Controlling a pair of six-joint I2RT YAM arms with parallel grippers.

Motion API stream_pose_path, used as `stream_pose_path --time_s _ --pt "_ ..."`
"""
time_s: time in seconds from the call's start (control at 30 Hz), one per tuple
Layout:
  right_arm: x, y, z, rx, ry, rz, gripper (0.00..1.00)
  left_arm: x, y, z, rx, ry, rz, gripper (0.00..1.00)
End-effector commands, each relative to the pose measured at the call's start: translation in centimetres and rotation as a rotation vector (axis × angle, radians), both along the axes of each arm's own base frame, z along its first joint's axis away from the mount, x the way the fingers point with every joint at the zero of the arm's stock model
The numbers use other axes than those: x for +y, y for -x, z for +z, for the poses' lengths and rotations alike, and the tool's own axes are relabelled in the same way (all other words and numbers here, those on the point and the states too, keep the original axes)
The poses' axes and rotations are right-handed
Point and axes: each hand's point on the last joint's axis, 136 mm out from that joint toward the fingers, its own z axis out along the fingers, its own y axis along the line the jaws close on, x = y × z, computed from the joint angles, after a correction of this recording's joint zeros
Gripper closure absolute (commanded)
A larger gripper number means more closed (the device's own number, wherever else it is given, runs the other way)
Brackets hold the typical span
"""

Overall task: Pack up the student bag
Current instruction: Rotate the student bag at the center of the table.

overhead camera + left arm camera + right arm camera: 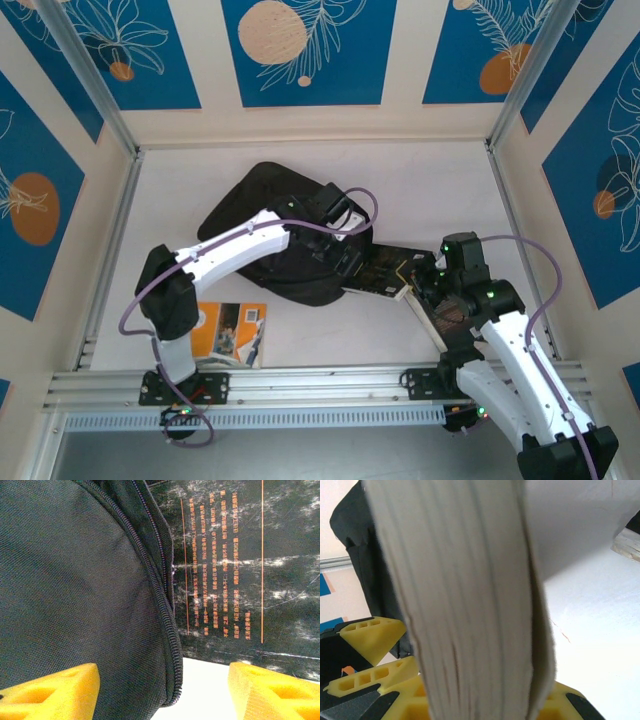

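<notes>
The bag (250, 215) lies on the table (420, 190) right under the left gripper (352, 262), which hangs over the bag's near right edge. Most of the bag spreads away from that gripper to its left and far side. In the left wrist view the left gripper (164, 672) is spread wide. One of its yellow fingers (55, 692) sits over the bag (75, 580), and the other sits over the book (240, 555). The bag's rim and a strip of white table (205, 685) lie between them, and nothing is pinched.

The right gripper (420, 285) is just right of the bag, apart from it, with the book (380, 275) reaching from it to the bag's edge. In the right wrist view the right gripper (480, 700) is pinching the book (465, 590) by its page edge, with yellow fingers (370, 632) on either side. The bag (360, 560) shows as a dark shape beyond and to the left.

The bag is black, soft and slumped, with a rounded outline, and it is much larger than the book. Up close its fabric has a fine weave, and a dark zipper (160, 595) curves along its edge. The book is dark with orange print.

An orange and white booklet (232, 330) lies on the table, on the near left side, well apart from both grippers.
</notes>
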Motion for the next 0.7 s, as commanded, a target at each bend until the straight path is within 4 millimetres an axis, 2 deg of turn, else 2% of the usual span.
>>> stream_pose_path --time_s 0.0,0.43,0.57,0.67 --pt "1.0 -0.8 1.3 -0.048 -0.065 0.021 1.0 0.4 0.4 -1.6 0.013 -0.058 -0.027 0.33" --pt "1.0 -1.4 1.0 -0.038 -0.071 0.024 1.0 0.8 0.6 -3.5 0.03 -0.104 -0.041 0.35" --pt "1.0 -1.5 1.0 -0.036 -0.072 0.026 1.0 1.0 0.3 -4.1 0.033 -0.121 -0.034 0.41" --pt "0.9 -1.5 0.9 -0.033 -0.071 0.023 1.0 1.0 0.2 -4.3 0.029 -0.123 -0.032 0.52"
